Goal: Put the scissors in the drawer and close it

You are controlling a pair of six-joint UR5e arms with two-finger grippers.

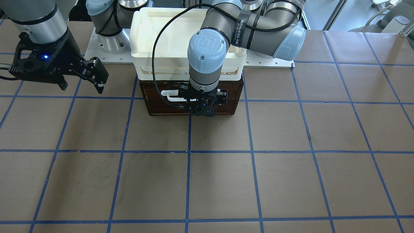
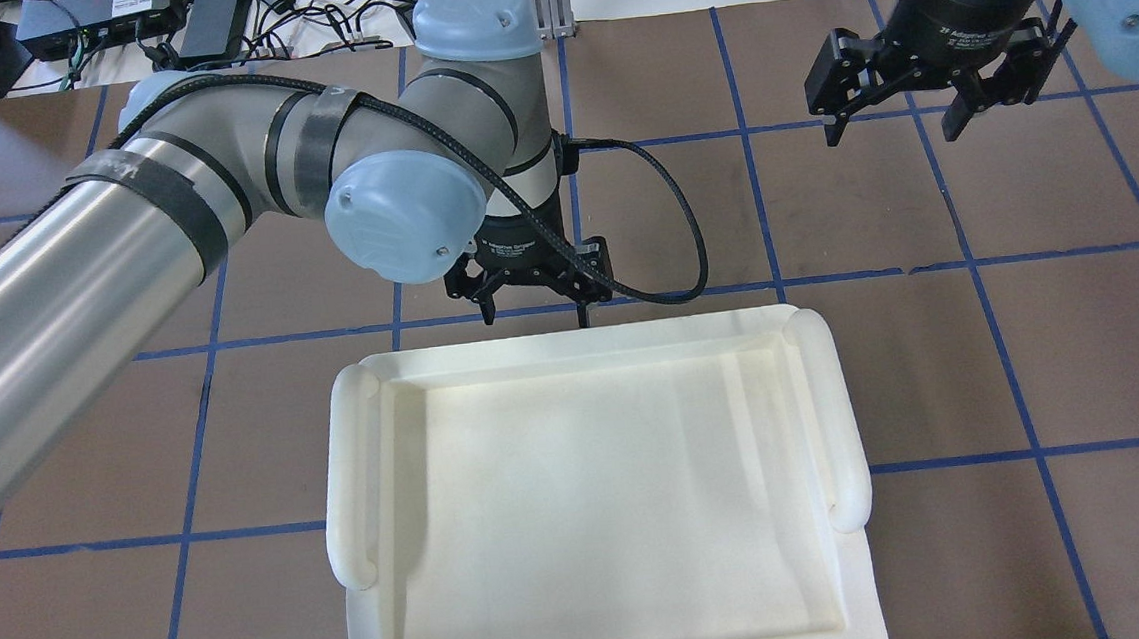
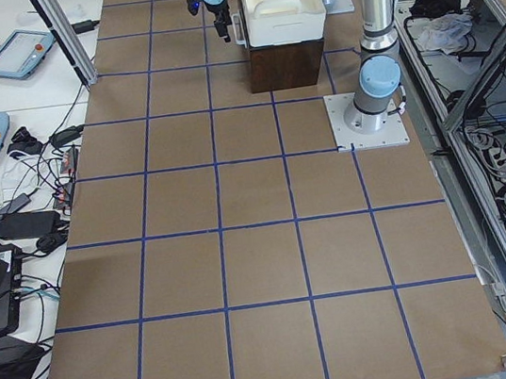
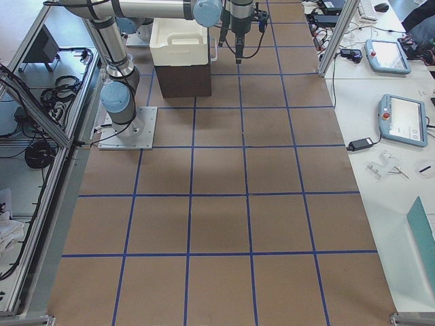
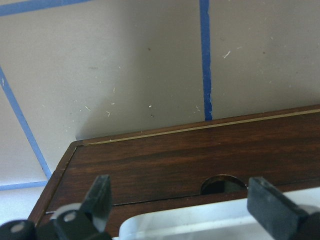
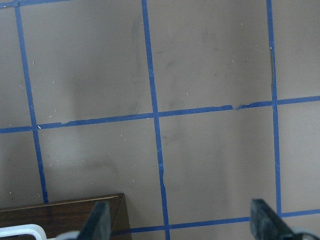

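- Drawer (image 1: 155,106): upper centre of the front-facing view. Its dark brown front sits flush under the white tray (image 1: 145,38) stacked on top, so it looks shut.
- White bar handle (image 1: 168,94): runs across the middle of the drawer front.
- Left gripper (image 2: 535,312): just in front of the drawer face, pointing down, jaws spread wide and gripping nothing. In the wrist view its fingers (image 5: 100,197) flank the handle; contact cannot be told.
- Right gripper (image 1: 82,88): upper left of the front-facing view, above the table (image 1: 291,145), well apart from the drawer, jaws wide and empty.
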